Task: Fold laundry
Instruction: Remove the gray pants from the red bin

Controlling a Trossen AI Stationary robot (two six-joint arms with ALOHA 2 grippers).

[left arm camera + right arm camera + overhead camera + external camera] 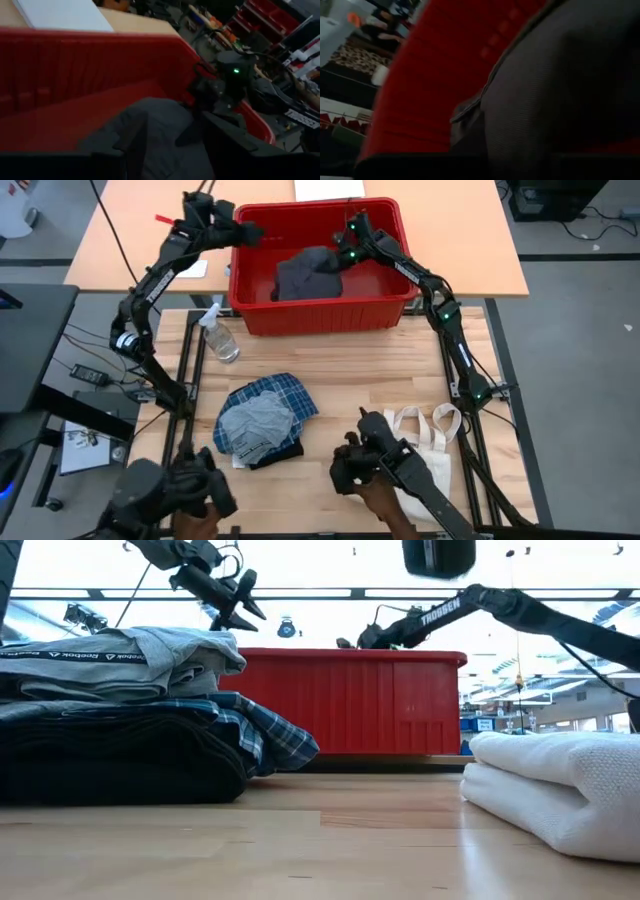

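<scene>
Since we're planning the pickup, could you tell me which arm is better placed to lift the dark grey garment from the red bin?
Probably the right: its pincer is down at the dark grey garment inside the red bin, while the left pincer hovers at the bin's rim.

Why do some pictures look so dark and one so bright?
Right wrist view: dim, pressed close against the dark grey garment inside the red bin. Left wrist view: shadowy inside the bin too. Low view: bright windows behind turn the arms into dark shapes. High view: evenly lit.

We are seeing a light wood table (370,385) with a red bin (320,315) on another table behind it, a spray bottle (218,337) beside it, a laundry pile (262,423) with a black garment (110,755) lying lowest, and a cream tote bag (425,445) near it.
</scene>
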